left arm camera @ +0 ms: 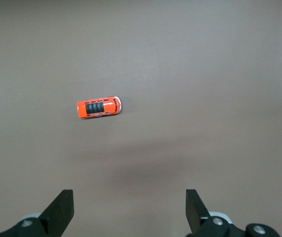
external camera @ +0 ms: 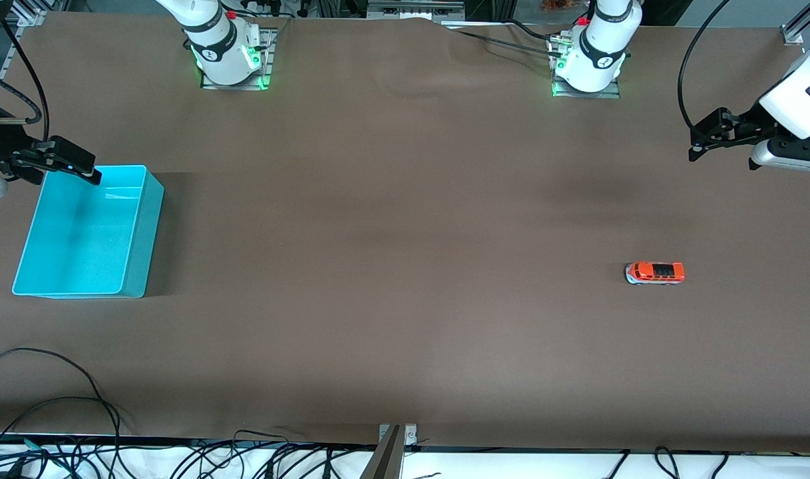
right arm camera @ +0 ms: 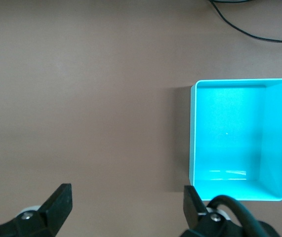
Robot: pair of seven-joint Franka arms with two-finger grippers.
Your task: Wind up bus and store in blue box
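Your little orange bus [external camera: 655,273] sits on its wheels on the brown table [external camera: 391,266], toward the left arm's end, with nothing touching it. Up in the air near it hangs your left gripper [left arm camera: 129,210], fingers spread wide and holding nothing; the bus lies on the table below, a little off from the gap between the fingers. Your right gripper [right arm camera: 127,207] hangs by one corner of the blue box [right arm camera: 192,133], also spread wide and holding nothing. You can see nothing inside the box.
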